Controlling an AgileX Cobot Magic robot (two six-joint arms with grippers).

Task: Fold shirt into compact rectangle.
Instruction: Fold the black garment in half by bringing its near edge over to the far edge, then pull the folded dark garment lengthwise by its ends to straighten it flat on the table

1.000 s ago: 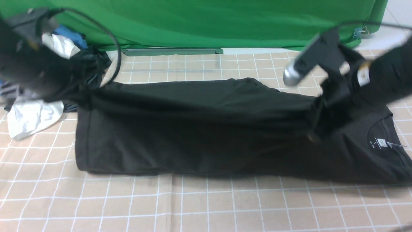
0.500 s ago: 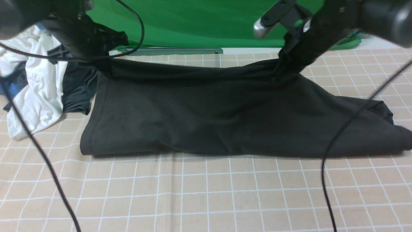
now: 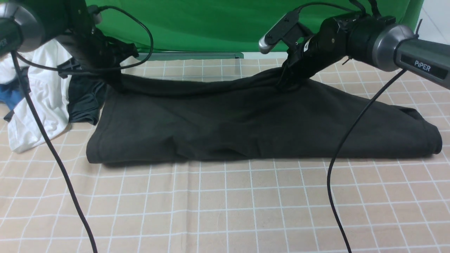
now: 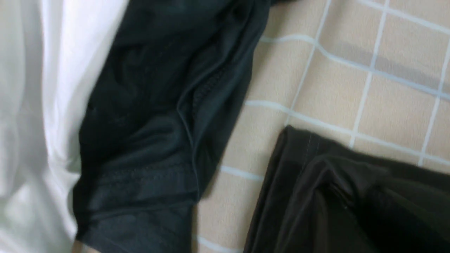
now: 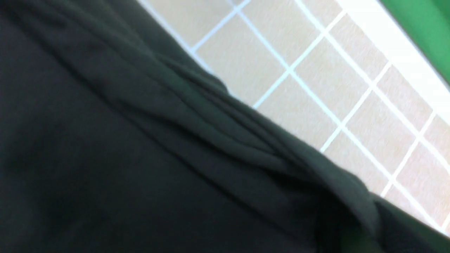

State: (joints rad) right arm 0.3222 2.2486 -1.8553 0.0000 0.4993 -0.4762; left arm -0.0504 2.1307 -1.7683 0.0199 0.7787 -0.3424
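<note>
Where my right gripper [image 3: 286,79] meets the cloth, the shirt [image 3: 246,119] rises into a soft peak. Its far edge is gathered in ropy pleats that run up into my jaws, which are pinched narrow on that bunch of black cotton. From the right wrist view the shirt [image 5: 105,158] is matte and faintly fuzzy, with thick, rounded pleats. Just beyond the pinched edge is the checked tablecloth [image 5: 299,63]: beige squares, thin white lines, a fine woven grain.

My left gripper [image 3: 111,73] sits at the shirt's other far corner, black against black. Its jaws are nearly closed, with cloth between them. Below that wrist the shirt [image 4: 351,203] shows a stitched hem turning a blunt corner, with a fold lying on top of it. A strip of tablecloth [image 4: 334,88] separates that corner from a dark grey garment [image 4: 158,123] with a slick sheen and a stitched seam. Past it lies a smooth white garment [image 4: 42,105].

Between my two grippers the shirt's far edge sags in a shallow curve. Toward me from both, it spreads as a long, flat, doubled slab with rounded fold lines, reaching out well past my right gripper. A thin black cable [image 3: 49,147] droops from my left arm across the tablecloth [image 3: 225,211].
</note>
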